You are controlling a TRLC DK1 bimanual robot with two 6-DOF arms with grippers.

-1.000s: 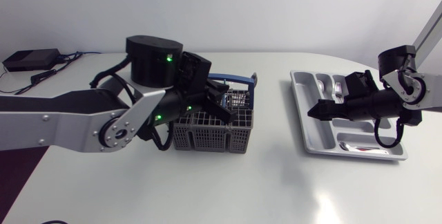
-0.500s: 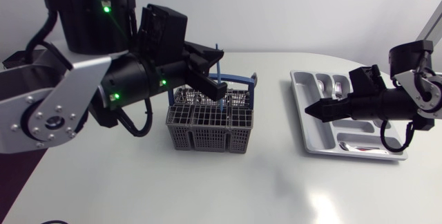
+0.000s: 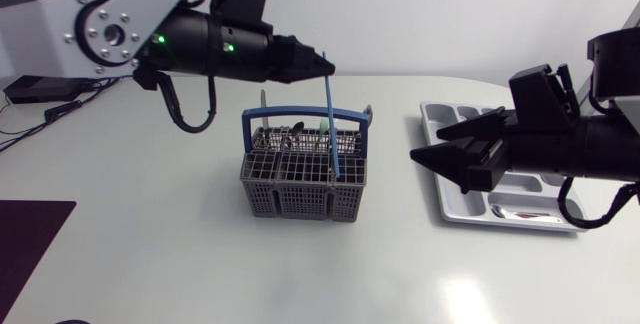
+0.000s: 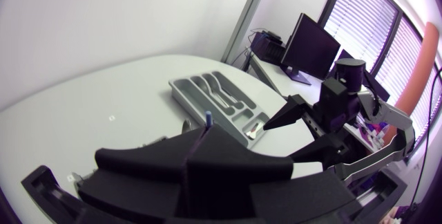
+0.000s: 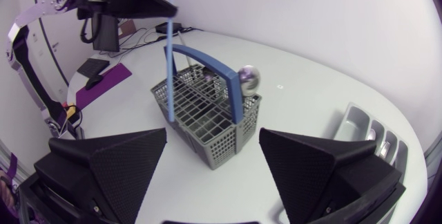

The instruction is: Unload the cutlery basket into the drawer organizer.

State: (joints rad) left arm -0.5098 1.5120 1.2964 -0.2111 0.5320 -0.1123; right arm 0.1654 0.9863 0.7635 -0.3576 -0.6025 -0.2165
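Over the basket (image 3: 300, 192) mid-table, your left claw (image 3: 325, 67) clamps a blue stick (image 3: 333, 124), right claw (image 3: 426, 148) released; tray (image 3: 455, 207) holds some cutlery (image 3: 522, 211), more remains.

Left arm (image 3: 100, 24) comes in from 9-10 o'clock, raised high, silver link up near the edge, black wrist with green lights lit. Left hand (image 3: 322, 66) points toward 3 o'clock, tip tilted slightly down, clamped on a thin blue utensil (image 3: 333, 129) hanging down toward 6 (pinched between the fingertips, seen in the wrist view too). In the left wrist view the left hand (image 4: 200, 137) shows both fingers (image 4: 138, 158) pressed together.

Right arm (image 3: 600, 144) comes in from 3 o'clock, held low and roughly level. Right hand (image 3: 425, 146) points toward 9 o'clock, fingers (image 5: 110, 162) spread wide, nothing between them touching either one. The two hands are well apart, tips facing each other.
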